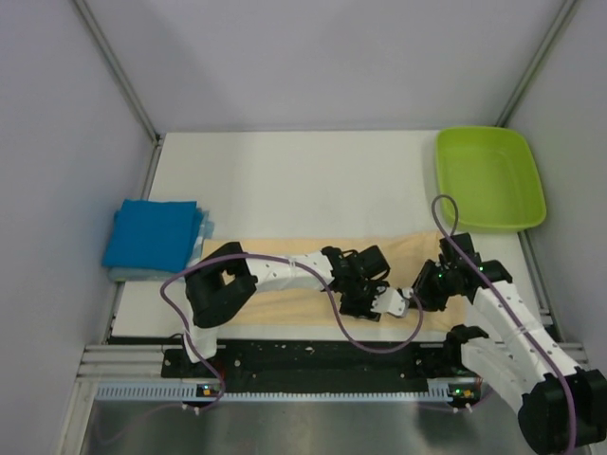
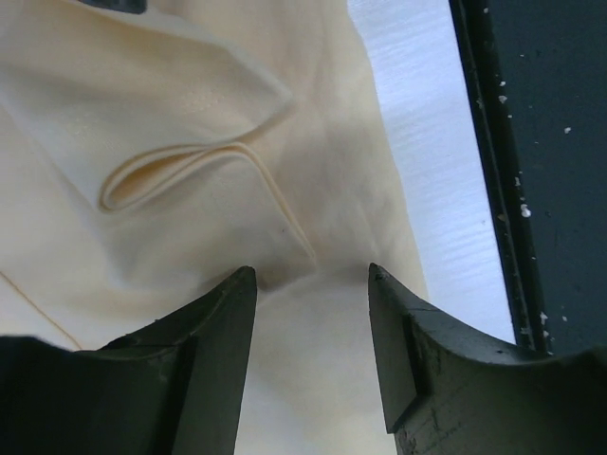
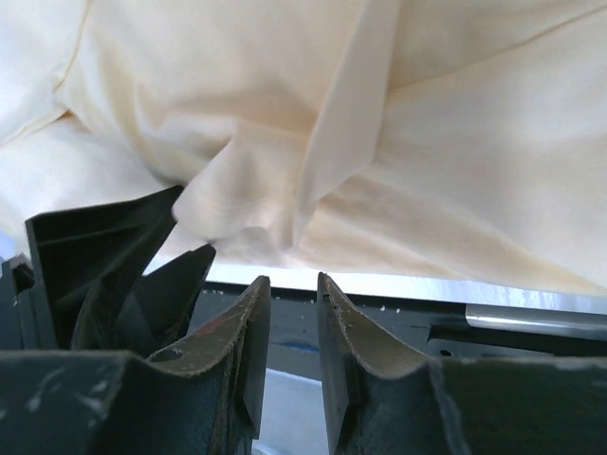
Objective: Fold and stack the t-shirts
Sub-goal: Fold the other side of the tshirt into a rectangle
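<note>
The pale peach-cream t-shirt [image 1: 285, 289] lies in a long band along the table's near edge. It fills the left wrist view as creased cloth [image 2: 190, 142] and hangs rumpled across the right wrist view [image 3: 379, 123]. The blue t-shirt [image 1: 152, 235] sits as a folded square at the far left. My left gripper [image 1: 377, 301] [image 2: 311, 275] stands open just above the peach cloth, with nothing pinched. My right gripper [image 1: 417, 289] [image 3: 292, 280] is close beside it at the shirt's near edge, its jaws a narrow gap apart and empty.
A lime-green tray [image 1: 488, 180] stands at the back right corner. The dark rail [image 2: 531, 190] runs along the table's near edge right beside the cloth. The left gripper's fingers [image 3: 114, 275] show close to the right gripper.
</note>
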